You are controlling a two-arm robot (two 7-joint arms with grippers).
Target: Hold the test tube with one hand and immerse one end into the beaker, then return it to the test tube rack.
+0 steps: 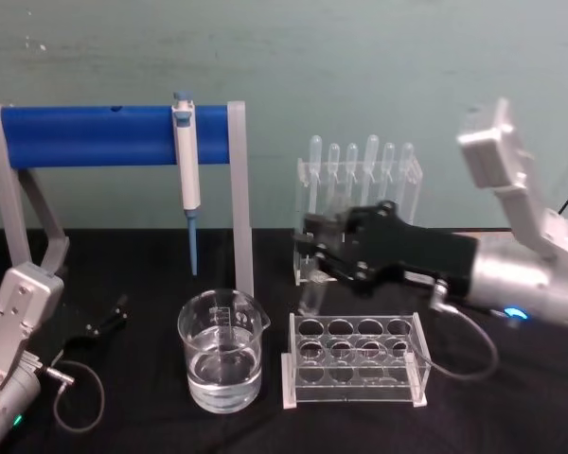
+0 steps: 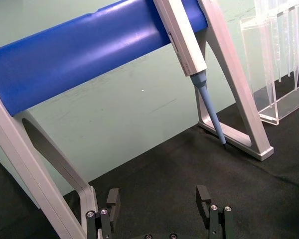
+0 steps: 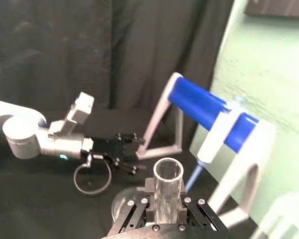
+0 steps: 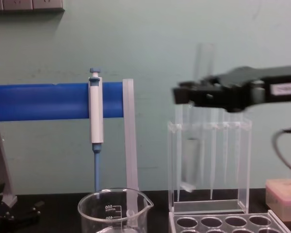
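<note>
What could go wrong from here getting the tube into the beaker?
1. The test tube hangs low under the right gripper; carried sideways, it might clip the beaker rim or the test tube rack.
2. The pipettor tip and stand post sit just behind the beaker; the gripper could bump them.
The left gripper is parked open, far left.

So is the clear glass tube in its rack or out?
Out: the right gripper holds the clear glass test tube upright, lifted above the clear multi-hole rack.

Bar (image 1: pixel 95 135) blue; pipettor (image 1: pixel 187 161) white, blue tip; beaker (image 1: pixel 221 350) clear, white marks; tube (image 3: pixel 168 194) clear; right gripper (image 1: pixel 312 253) black; cloth (image 1: pixel 511 407) black.
</note>
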